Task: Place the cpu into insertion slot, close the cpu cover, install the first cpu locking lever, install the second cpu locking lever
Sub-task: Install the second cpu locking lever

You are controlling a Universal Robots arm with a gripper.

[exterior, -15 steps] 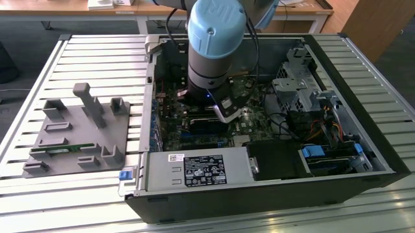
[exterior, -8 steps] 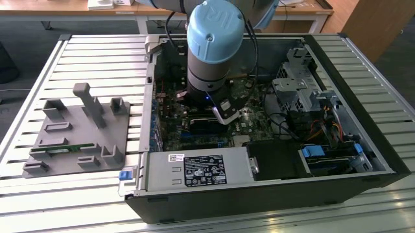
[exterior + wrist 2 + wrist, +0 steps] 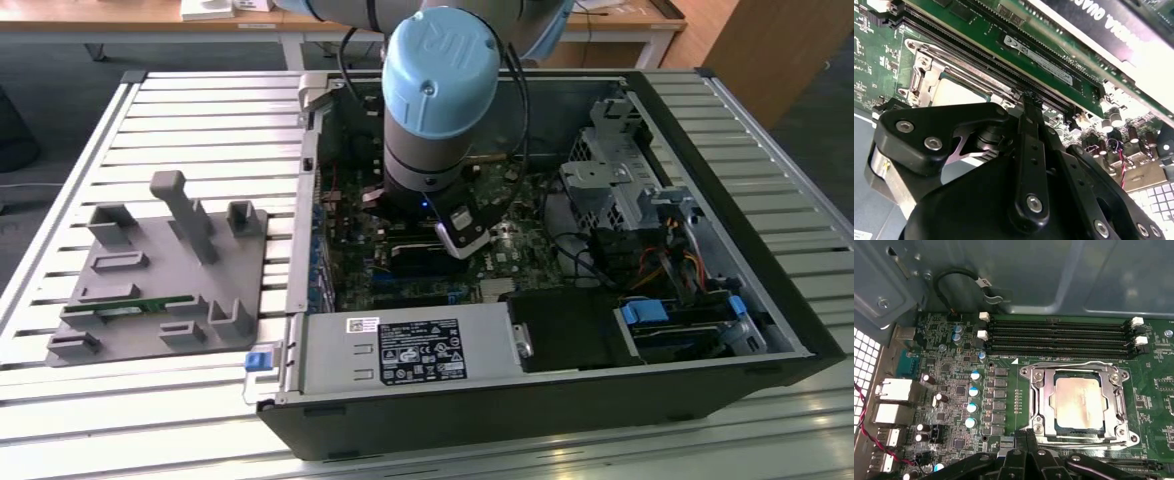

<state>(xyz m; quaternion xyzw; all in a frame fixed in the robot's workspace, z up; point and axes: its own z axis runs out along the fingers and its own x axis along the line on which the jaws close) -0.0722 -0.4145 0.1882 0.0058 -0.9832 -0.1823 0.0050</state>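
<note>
the matte silvery cpu (image 3: pixel 1076 402) lies flat under the shiny steel cpu cover (image 3: pixel 1036 405); black gripper (image 3: pixel 1026 442) fingers pressed together, grasping nothing; print illegible.

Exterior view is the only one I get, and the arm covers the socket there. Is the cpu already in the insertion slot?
Observer: Yes. In the first wrist view the cpu lies flat inside the insertion slot.
Operator: And the cpu cover, is it down?
Observer: It is down. The cpu cover lies flat around the chip, which shows through its window.
Operator: Where is the gripper?
Observer: The gripper is close to one edge of the socket, beside the cover and not over the chip.
</note>
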